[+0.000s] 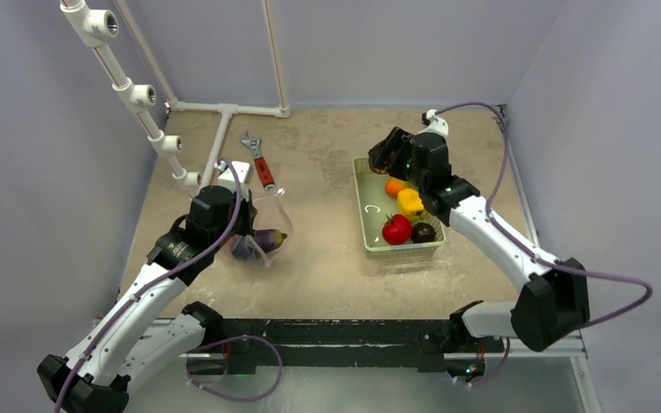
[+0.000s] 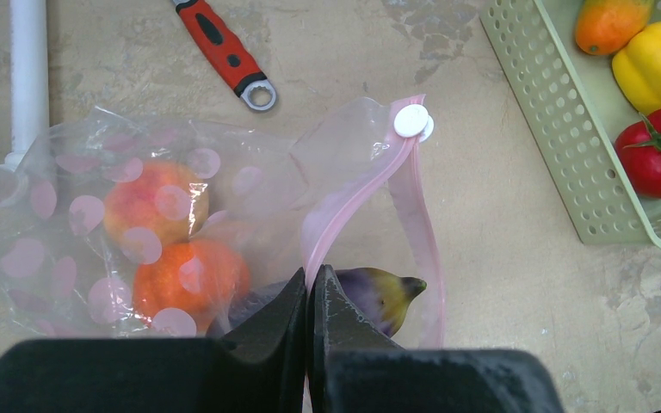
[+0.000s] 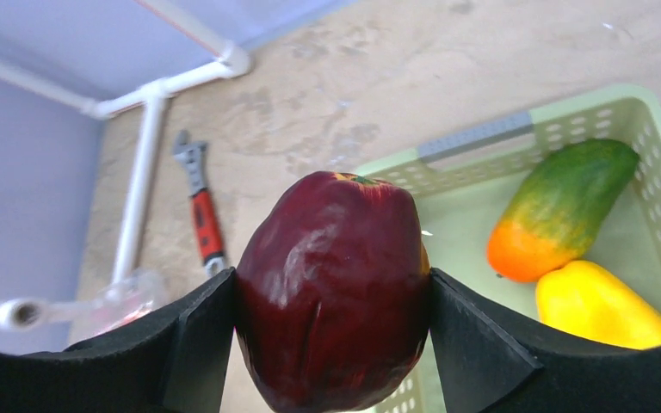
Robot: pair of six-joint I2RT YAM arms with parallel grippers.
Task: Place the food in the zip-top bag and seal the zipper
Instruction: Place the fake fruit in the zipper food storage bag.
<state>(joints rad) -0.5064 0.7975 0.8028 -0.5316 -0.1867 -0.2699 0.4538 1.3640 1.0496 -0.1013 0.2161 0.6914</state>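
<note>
The clear zip-top bag [image 2: 138,215] lies at the left [image 1: 254,249] with two orange fruits [image 2: 172,241] inside. A purple eggplant [image 2: 387,292] sits in its open mouth. My left gripper [image 2: 314,275] is shut on the pink zipper strip [image 2: 353,202], near the white slider [image 2: 412,121]. My right gripper [image 3: 334,297] is shut on a dark red round fruit [image 3: 336,258], held above the far left corner of the green basket [image 1: 370,215]. In the basket lie an orange-green fruit [image 1: 395,186], a yellow pepper [image 1: 410,202], a red tomato [image 1: 397,230] and a dark round one [image 1: 423,232].
A red-handled wrench [image 1: 260,162] lies on the table beyond the bag. White pipes [image 1: 224,120] run along the back left, one close to the bag's left side [image 2: 27,77]. Walls close in the table on three sides.
</note>
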